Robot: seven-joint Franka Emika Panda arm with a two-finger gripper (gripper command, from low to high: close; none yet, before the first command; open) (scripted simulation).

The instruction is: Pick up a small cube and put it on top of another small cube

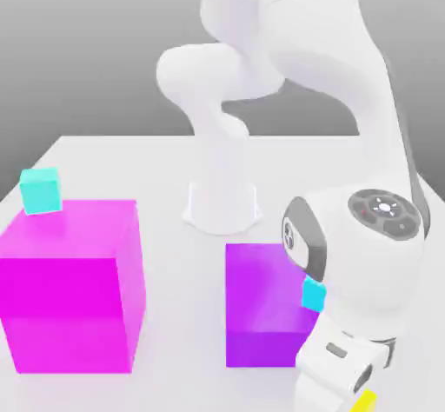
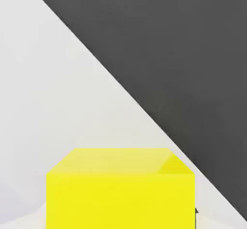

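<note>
- Small bright yellow cube (image 2: 120, 189), plain-faced and hard-edged, sits on the pale grey counter (image 2: 43, 102) near its edge, at the very front of the exterior view, towards that view's right, low under my wrist.
- My fingers (image 1: 352, 384) are drawn in narrow around the yellow cube; whether it has left the counter I cannot tell.
- I judge it light and stiff, with smooth faces that could slip, so two opposite flat sides taken squarely at mid-height make the best hold, not the corners.
- Small cyan-turquoise cube (image 1: 41, 190) rests at the far back corner of the big magenta block (image 1: 69, 284), on the exterior view's left, well apart from me.
- Second small cyan-turquoise cube (image 1: 313, 294) shows on top of the purple block (image 1: 261, 306), partly hidden behind my white arm (image 1: 365, 254).
- Either cyan top is a small landing place, so I reckon the yellow cube must come down level and centred or it will tip off.
</note>
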